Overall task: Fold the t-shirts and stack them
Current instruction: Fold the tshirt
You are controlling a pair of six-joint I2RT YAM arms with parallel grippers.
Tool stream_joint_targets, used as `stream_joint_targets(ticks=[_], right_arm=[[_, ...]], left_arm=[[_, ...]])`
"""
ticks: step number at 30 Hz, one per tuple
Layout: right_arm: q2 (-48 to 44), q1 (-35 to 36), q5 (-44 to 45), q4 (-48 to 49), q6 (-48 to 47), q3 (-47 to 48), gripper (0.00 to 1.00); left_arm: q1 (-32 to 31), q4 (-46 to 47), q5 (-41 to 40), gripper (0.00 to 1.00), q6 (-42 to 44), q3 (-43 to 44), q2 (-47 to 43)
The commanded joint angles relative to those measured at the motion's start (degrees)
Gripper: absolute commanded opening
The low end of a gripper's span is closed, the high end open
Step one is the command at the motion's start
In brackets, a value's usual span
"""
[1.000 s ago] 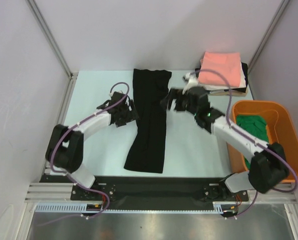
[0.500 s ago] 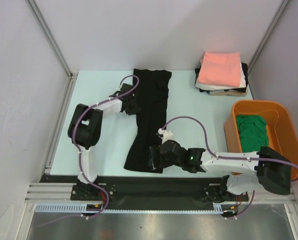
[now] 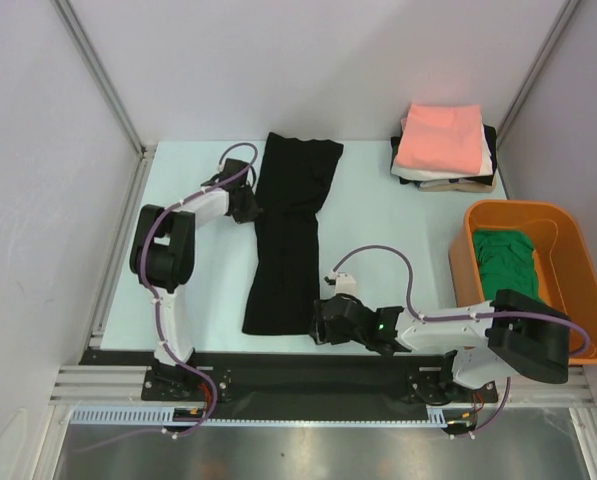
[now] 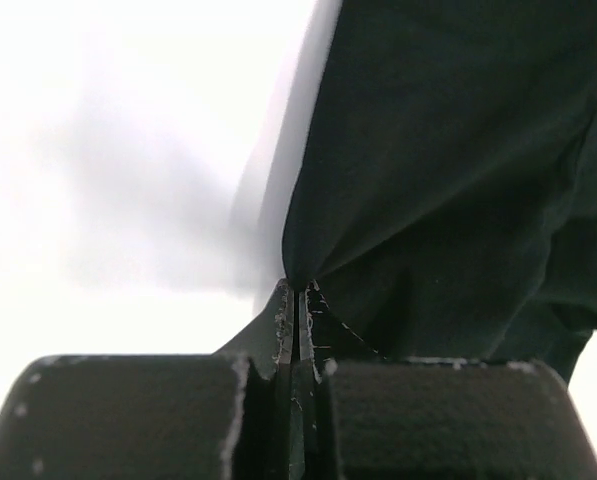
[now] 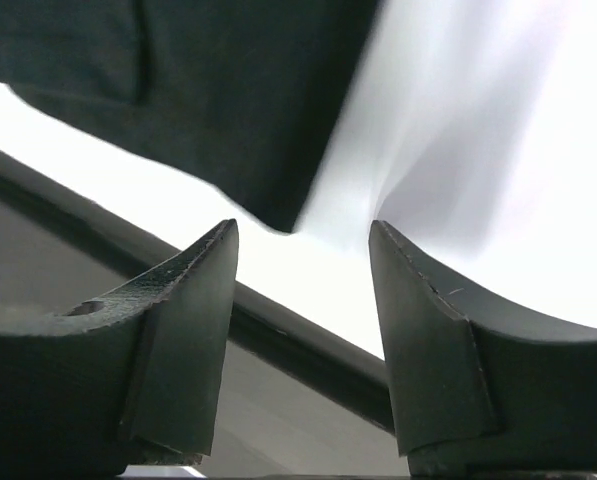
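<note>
**Item:** black shirt (image 3: pixel 283 250). It lies on the bench (image 3: pixel 198 290) as a narrow strip, doubled lengthwise. Its long axis runs from the middle of the far edge toward the near edge, leaning slightly left at the near end.

**Left hand** (image 3: pixel 246 205): at the strip's left border, in its far half. The jaws are fully closed, with a pinch of the black edge clamped between them, as the wrist view shows.

**Right hand** (image 3: pixel 323 322): at the strip's near right corner, close to the bench's near edge. The jaws are partly open and hold nothing. The cloth corner sits just ahead of the gap and is not yet between the tips.

**Governing relation:** the hands stand on opposite sides and toward opposite ends of the strip. The left hand is nearer the far end, the right hand nearer the near end. Judged next: the right hand closes on its corner before any crosswise fold.

**Other stock:**
- Folded pile (image 3: pixel 443 150), pink on top, at the far right corner.
- Green shirt (image 3: pixel 503 262) in the orange tub (image 3: pixel 518 208) by the right edge.
</note>
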Motion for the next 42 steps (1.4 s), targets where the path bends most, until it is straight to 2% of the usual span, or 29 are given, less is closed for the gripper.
stream_joint_targets(ticks=[1, 7, 10, 13, 16, 17, 19, 22, 25, 27, 30, 31, 32, 33, 35, 36, 39, 42], right_arm=[[3.66, 1.36, -1.64, 7.35, 2.36, -1.29, 0.59], [5.7, 1.8, -1.65, 14.56, 3.51, -3.75, 0.52], [5.17, 1.37, 0.37, 16.24, 4.12, -5.16, 0.45], [4.38, 0.75, 2.22, 16.24, 4.12, -6.04, 0.34], [3.07, 0.22, 2.66, 14.67, 3.86, -7.0, 0.06], [2.19, 0.31, 2.66, 13.18, 4.03, -7.18, 0.0], [-2.81, 0.75, 4.06, 8.35, 5.17, -7.62, 0.0], [-13.15, 4.96, 7.67, -8.48, 8.23, -8.67, 0.0], [-22.29, 8.65, 8.2, -17.65, 11.84, -9.99, 0.0], [-25.83, 10.32, 7.07, -19.61, 12.91, -11.22, 0.0], [-28.75, 10.86, 3.82, -20.41, 13.52, -12.28, 0.0], [-28.84, 11.12, 3.11, -21.8, 14.13, -12.19, 0.0], [-28.49, 11.29, 2.58, -22.78, 15.27, -12.02, 0.37], [-28.32, 12.43, 3.1, -24.44, 16.24, -11.41, 0.56], [-27.96, 14.19, 5.64, -30.94, 18.0, -8.34, 0.78], [-27.79, 15.59, 8.78, -33.13, 19.23, -5.8, 0.8], [-27.26, 16.04, 12.41, -37.28, 17.06, -1.75, 0.81], [-24.9, 15.61, 13.47, -34.4, 13.71, 2.65, 0.79]], left_arm=[[0.57, 0.1, -1.36, 0.0, 1.66, 1.29, -0.24], [0.57, 1.51, 0.05, 0.0, 1.22, -0.39, 0.72], [0.57, 2.12, 0.4, 0.0, 1.31, -1.0, 0.81], [0.48, 2.56, 1.97, 0.0, 1.04, -1.53, 0.81], [0.4, 2.82, 3.03, 0.01, 1.04, -2.06, 0.64], [0.22, 2.74, 3.04, 0.0, 1.22, -2.15, -0.15], [-0.48, 1.17, 1.99, 0.0, 2.79, -2.06, -1.2], [-2.33, -2.17, -1.7, 0.01, 4.99, -1.88, -3.49], [-3.47, -2.54, -2.5, 0.02, 6.05, -4.59, -6.04], [-4.26, -2.62, -2.15, 0.04, 6.05, -6.79, -7.35], [-5.84, -3.24, -2.5, 0.13, 6.23, -8.38, -7.89], [-6.28, -4.37, -2.76, 0.23, 6.23, -8.82, -7.98], [-6.89, -5.08, -3.02, 0.29, 6.23, -9.0, -8.15], [-7.16, -5.87, -3.55, 0.39, 5.79, -9.35, -8.67], [-7.25, -7.81, -4.95, 0.51, 5.26, -10.58, -12.27], [-7.25, -9.12, -5.65, 0.6, 4.83, -11.8, -14.11], [-7.34, -11.85, -6.28, 0.72, 4.21, -13.21, -23.33], [-7.25, -15.71, -7.24, 0.76, 4.47, -14.01, -33.26]])
